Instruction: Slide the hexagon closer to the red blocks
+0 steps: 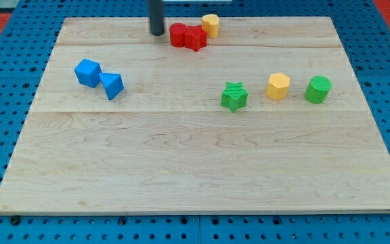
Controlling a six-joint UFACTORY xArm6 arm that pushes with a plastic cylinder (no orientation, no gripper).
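One yellow hexagon (278,86) lies on the wooden board (195,169), taken here as the landmark, between a green star (234,96) toward the view's left and a green cylinder (318,89) toward the view's right, apart from both; two red blocks, a red cylinder (177,34) and a red star (196,38), stand touching one another well apart from the hexagon, toward the view's top and left of it, near the board's top edge; a second yellow block, a yellow heart (210,25), sits just beside the red star, toward the hexagon's side of the pair; my tip (156,32), the end of a straight dark rod with no jaws and nothing in its hold, rests just beside the red cylinder on the side away from the hexagon; two blue blocks, a blue cube (87,72) and a blue wedge-like block (112,85), lie corner to corner, farthest from the hexagon toward the view's left; counts: two yellow, two red, two green, two blue.
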